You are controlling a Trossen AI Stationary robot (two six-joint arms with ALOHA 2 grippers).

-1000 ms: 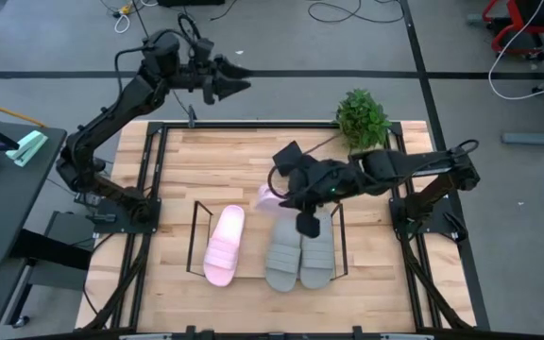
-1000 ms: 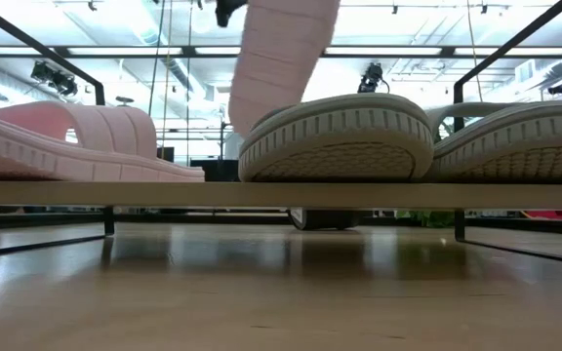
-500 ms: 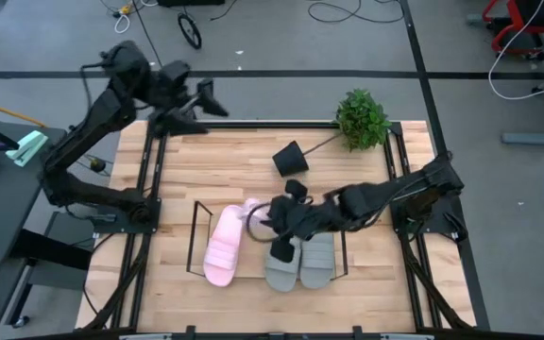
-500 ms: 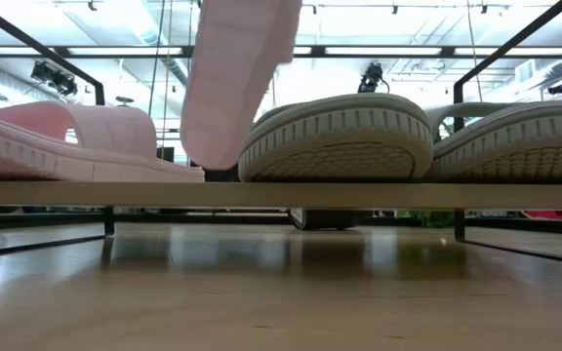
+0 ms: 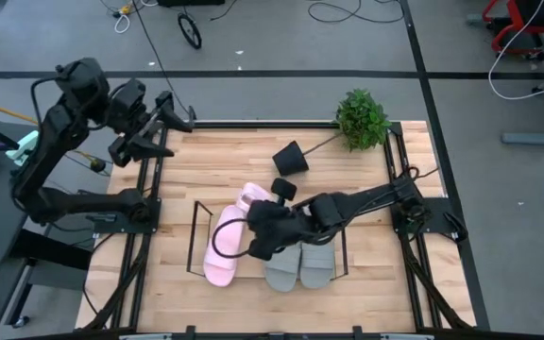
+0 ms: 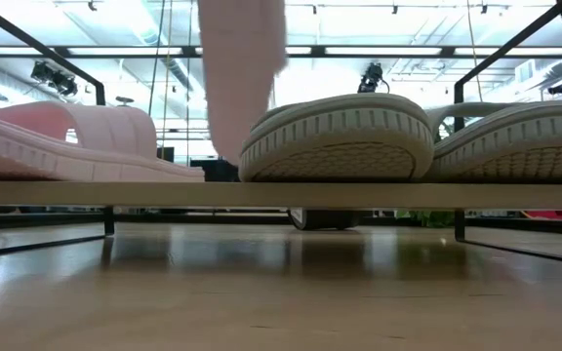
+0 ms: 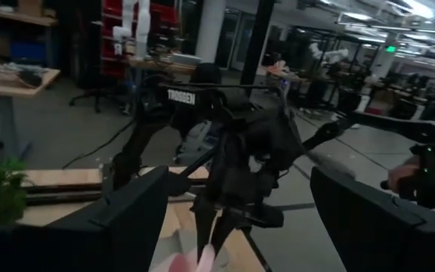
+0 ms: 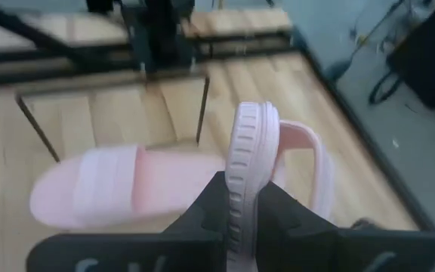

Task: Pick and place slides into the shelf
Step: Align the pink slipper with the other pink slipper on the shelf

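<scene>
My right gripper (image 8: 242, 198) pinches the pale pink foam slide (image 8: 249, 159) edge-on; overhead, my wide-open left gripper (image 5: 163, 121) idles at ten o'clock.

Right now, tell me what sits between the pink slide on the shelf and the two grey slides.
The second pink slide, tilted and pinched by the right gripper, hangs over that gap; the high view shows it.

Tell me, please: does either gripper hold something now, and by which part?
The right gripper holds a pale pink slide by the edge of its sole, above the shelf. The left gripper is open and holds nothing.
</scene>
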